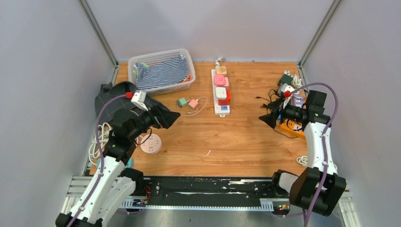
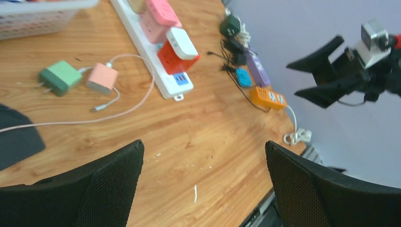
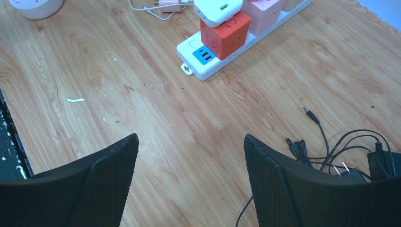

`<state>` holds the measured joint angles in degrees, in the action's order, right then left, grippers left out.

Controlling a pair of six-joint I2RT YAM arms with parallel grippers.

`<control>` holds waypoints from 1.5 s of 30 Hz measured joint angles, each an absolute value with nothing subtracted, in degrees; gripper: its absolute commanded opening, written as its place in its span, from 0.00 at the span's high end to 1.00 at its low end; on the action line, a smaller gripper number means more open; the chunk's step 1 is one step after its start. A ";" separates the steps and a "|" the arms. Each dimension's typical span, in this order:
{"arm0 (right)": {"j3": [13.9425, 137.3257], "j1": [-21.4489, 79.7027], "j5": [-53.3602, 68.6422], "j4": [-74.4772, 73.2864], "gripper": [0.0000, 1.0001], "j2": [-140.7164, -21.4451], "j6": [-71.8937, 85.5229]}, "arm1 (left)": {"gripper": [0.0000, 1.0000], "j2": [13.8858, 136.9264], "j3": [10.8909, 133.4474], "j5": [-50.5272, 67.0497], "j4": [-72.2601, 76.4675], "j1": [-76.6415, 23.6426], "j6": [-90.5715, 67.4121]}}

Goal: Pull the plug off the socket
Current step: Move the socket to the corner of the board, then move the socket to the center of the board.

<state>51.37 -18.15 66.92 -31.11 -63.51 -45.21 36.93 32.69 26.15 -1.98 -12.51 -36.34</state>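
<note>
Left tool [image 1: 175, 118] and right tool [image 1: 263, 117], both mine, hang above the wooden counter [image 1: 236, 142] with jaws apart and nothing between them; the white power strip [image 1: 214, 92] lies between the two, farther back; a white plug [image 1: 221, 91] sits on a red cube [image 1: 226, 98] at the strip's near end, with pink blocks [image 1: 220, 79] seated behind it; left of the strip, a green charger [image 1: 182, 101] and a pink charger [image 1: 193, 103] lie loose beside a white basket [image 1: 161, 53] holding striped cloth [image 1: 163, 71]; a tangle of adapters and cables [image 1: 286, 82] crowds my right side.
</note>
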 measured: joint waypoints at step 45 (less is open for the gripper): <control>50.46 -18.15 67.77 -31.73 0.16 -60.49 -49.15 | 0.00 117.49 75.16 -35.35 6.92 -56.82 -34.06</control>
<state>50.46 -18.15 67.77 -31.73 -60.49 -49.15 117.49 75.16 -35.35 6.92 -56.82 -34.06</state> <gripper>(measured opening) 0.839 0.997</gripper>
